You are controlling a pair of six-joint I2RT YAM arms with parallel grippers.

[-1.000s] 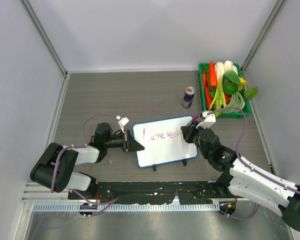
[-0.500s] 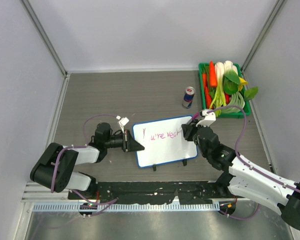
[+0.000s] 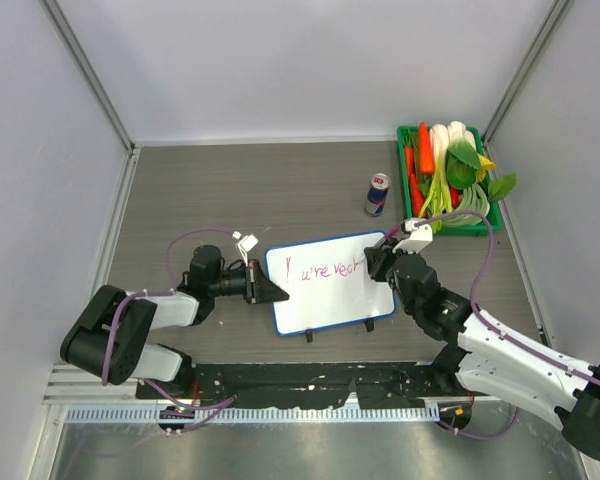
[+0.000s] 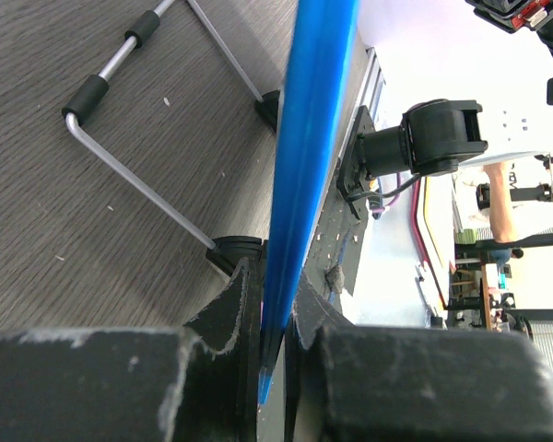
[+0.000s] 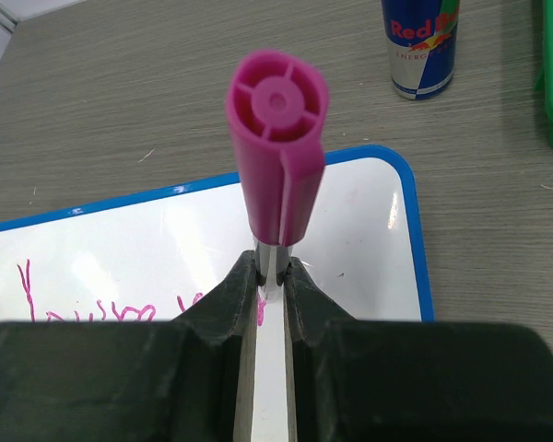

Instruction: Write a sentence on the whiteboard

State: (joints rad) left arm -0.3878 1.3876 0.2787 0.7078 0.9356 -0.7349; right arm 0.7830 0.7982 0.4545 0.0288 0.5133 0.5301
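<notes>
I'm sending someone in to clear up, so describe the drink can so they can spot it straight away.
On the grey wood-grain table, look to the far right, where a green crate of vegetables sits. Just left of that crate, beyond the whiteboard, stands the can. It is the only small upright cylinder there, blue and silver with red lettering.

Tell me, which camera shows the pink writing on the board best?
The top external view: the sentence lies almost whole across the whiteboard. The right wrist view catches only a few letters beside the marker. The left wrist view sees only the blue rim edge-on, no writing.
</notes>
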